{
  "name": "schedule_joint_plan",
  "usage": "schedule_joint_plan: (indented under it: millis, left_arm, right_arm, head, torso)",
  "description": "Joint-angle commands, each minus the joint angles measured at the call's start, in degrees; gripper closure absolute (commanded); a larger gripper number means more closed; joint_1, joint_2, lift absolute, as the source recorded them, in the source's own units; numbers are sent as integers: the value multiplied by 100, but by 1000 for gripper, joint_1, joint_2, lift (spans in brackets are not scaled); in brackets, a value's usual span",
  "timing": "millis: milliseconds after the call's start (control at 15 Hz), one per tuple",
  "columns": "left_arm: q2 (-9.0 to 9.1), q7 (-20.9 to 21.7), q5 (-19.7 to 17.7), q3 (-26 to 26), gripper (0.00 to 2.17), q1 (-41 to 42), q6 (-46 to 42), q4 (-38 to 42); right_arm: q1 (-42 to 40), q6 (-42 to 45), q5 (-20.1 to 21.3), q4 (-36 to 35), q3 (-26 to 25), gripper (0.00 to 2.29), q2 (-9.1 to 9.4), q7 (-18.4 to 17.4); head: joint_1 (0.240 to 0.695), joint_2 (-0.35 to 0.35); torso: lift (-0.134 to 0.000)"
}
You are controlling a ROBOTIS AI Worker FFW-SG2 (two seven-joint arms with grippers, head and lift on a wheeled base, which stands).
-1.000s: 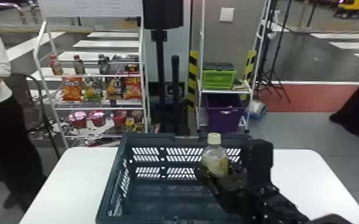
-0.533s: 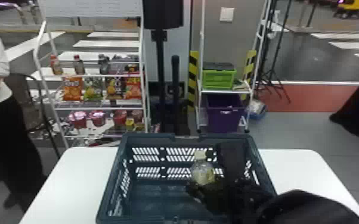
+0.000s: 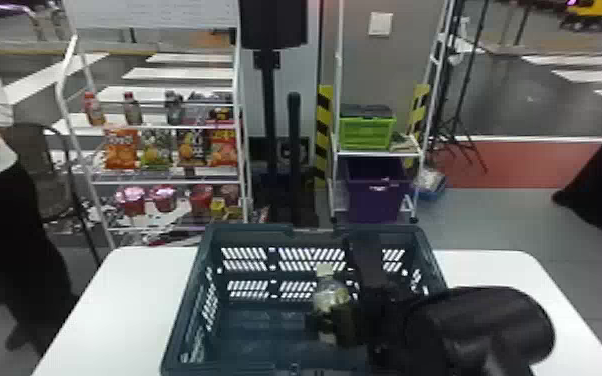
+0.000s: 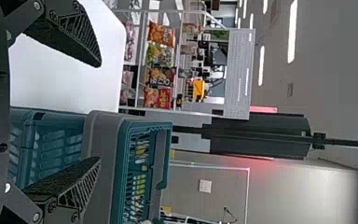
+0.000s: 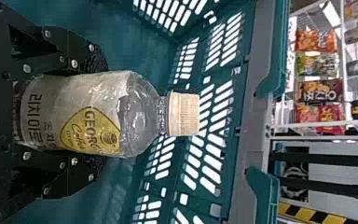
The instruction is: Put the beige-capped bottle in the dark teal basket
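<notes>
Inside the dark teal basket [image 3: 265, 345], toward its right side, the beige-capped bottle [image 3: 331, 295] stands upright in my right gripper [image 3: 332, 325]. In the right wrist view, the bottle [image 5: 93, 114] sits between the two fingers of my right gripper [image 5: 95, 114], which are shut on it; the basket's slotted wall [image 5: 219, 93] rises beyond the cap. Whether its base touches the basket floor, I cannot tell. My left gripper [image 4: 98, 112] is open with nothing between its fingers, outside the basket [image 4: 121, 172] and near its side.
A white table [image 3: 130, 300] carries the basket, with bare surface to its left and right. Behind stand a snack rack [image 3: 165, 127], a black pole [image 3: 268, 100] and a shelf with a green crate [image 3: 366, 132] and a purple bin [image 3: 376, 190].
My right gripper has carried the bottle down and to the left, from above the basket's right part to lower inside it. The right arm has swung further into view.
</notes>
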State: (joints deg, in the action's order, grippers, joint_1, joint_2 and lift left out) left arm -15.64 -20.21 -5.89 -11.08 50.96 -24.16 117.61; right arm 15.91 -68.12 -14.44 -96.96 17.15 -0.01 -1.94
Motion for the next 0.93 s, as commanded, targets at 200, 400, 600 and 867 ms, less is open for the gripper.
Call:
schedule_joint_plan:
  millis: [200, 400, 600, 867]
  left_arm:
    - [0, 0, 0, 27, 184, 37, -190, -54]
    - [0, 0, 0, 27, 184, 37, -190, -63]
    - [0, 0, 0, 27, 184, 46, -225, -63]
    - [0, 0, 0, 27, 184, 72, -278, -63]
  right_arm:
    - [220, 48, -173, 423, -10, 2051, 6, -34]
    - [220, 101, -323, 485, -54, 1183, 6, -43]
    - [185, 83, -384, 441, -71, 2, 6, -114]
    - [79, 48, -376, 221, -124, 43, 6, -122]
  head:
    - [499, 0]
    - [499, 0]
    - [499, 0]
    - [499, 0]
  torso:
    - [0]
    - [0]
    - [0]
    - [0]
